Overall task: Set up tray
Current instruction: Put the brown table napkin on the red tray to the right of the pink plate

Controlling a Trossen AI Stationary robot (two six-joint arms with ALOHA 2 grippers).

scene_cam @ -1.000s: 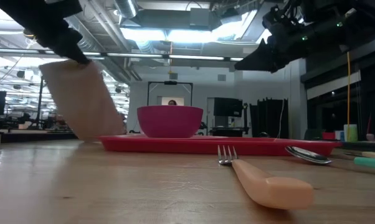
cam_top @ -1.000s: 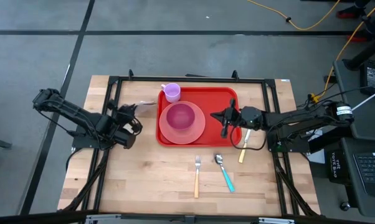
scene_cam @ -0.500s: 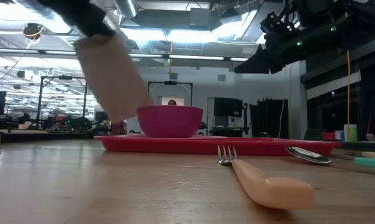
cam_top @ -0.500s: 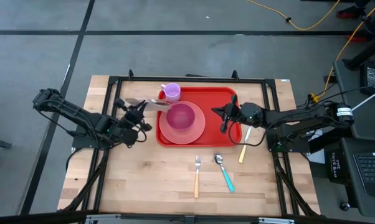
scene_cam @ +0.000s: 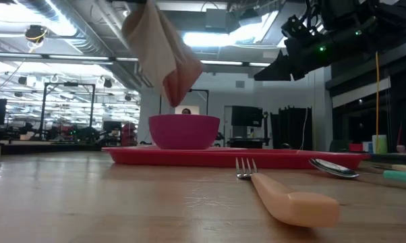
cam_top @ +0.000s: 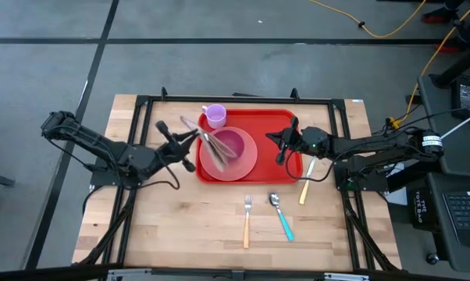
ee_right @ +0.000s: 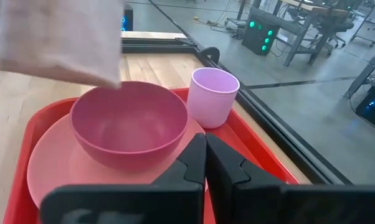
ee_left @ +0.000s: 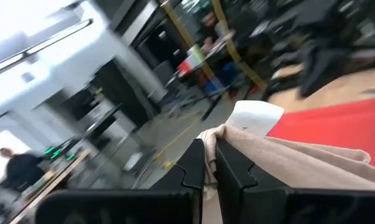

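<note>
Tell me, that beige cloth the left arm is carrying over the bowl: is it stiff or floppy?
Probably floppy: the cloth hangs in loose folds below the shut left gripper. It looks light, since one pinched edge carries it all. It would likely drape over the bowl rather than slide off.

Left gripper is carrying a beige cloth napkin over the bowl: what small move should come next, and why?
Probably carry it on past the pink bowl and lower it: the beige cloth napkin, shut in the left gripper, hangs above the bowl on the red plastic tray, not over a bare spot.
</note>
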